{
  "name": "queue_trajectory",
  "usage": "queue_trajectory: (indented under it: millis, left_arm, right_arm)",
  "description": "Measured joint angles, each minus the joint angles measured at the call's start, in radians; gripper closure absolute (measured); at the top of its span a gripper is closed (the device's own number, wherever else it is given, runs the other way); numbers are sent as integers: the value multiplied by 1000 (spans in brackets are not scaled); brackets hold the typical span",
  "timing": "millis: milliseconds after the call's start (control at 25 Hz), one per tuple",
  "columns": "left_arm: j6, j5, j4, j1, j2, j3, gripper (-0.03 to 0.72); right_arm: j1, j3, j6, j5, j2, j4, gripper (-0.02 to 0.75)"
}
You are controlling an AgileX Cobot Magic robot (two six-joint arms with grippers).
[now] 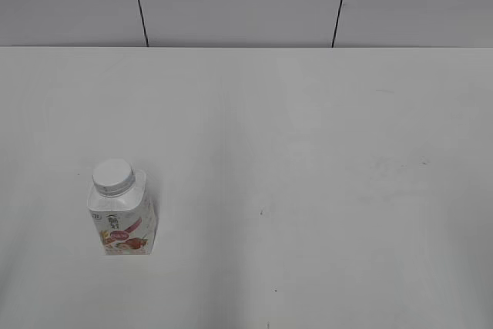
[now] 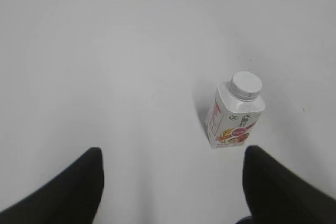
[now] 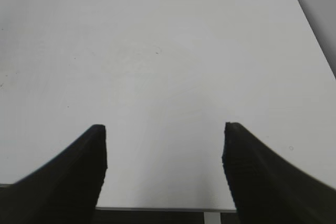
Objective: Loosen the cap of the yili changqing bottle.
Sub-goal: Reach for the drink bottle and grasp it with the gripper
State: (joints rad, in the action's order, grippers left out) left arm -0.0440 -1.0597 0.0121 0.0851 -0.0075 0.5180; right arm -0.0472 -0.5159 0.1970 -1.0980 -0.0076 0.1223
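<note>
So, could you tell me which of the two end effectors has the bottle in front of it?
The left end effector: its wrist view shows the yili changqing bottle upright just ahead, toward its right finger. The right end effector faces only bare table.

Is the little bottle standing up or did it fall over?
Standing up. The yili changqing bottle sits on its base on the table, with its cap on top pointing upward. Neither end effector touches it.

My exterior view slants down over the table; both wrist views look forward across it from low behind their fingers.
</note>
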Motion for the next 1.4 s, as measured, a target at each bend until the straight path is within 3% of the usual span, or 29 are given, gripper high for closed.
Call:
queue_trajectory:
  millis: [1400]
  left_arm:
    - [0, 0, -1, 0, 0, 0, 188]
  right_arm:
    - [0, 0, 0, 0, 0, 0, 192]
